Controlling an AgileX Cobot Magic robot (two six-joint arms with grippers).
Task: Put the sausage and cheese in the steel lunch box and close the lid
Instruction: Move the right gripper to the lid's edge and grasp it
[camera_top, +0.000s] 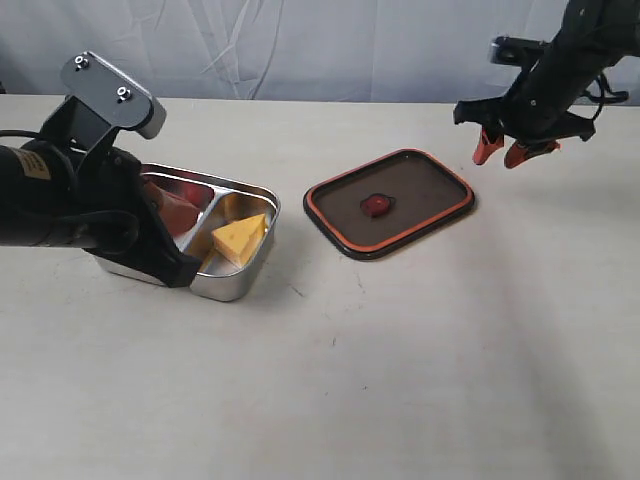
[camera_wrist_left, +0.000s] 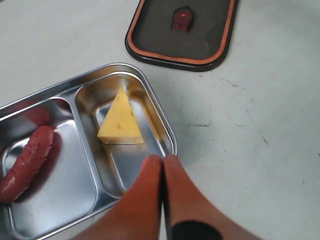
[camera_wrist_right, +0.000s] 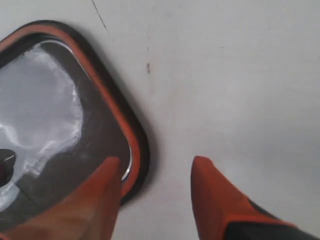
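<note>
The steel lunch box (camera_top: 258, 195) (camera_wrist_left: 167, 131) stands at the left of the table. Its smaller compartment holds the yellow cheese (camera_top: 239, 238) (camera_wrist_left: 120, 121). The dark-red sausage (camera_wrist_left: 27, 163) (camera_top: 176, 208) lies in the larger compartment, half hidden by my left arm in the exterior view. My left gripper (camera_wrist_left: 163, 159) is shut and empty, above the box's near rim. The dark lid (camera_top: 389, 201) (camera_wrist_left: 183, 31) (camera_wrist_right: 60, 120) lies flat, orange seal and valve up, right of the box. My right gripper (camera_top: 503, 149) (camera_wrist_right: 156, 162) hangs open above the lid's right corner, holding nothing.
Pale tabletop (camera_top: 400, 380) stretches in front of the box and lid. A grey cloth backdrop (camera_top: 300, 40) closes off the far side. My left arm's black body (camera_top: 60, 205) covers the left end of the box.
</note>
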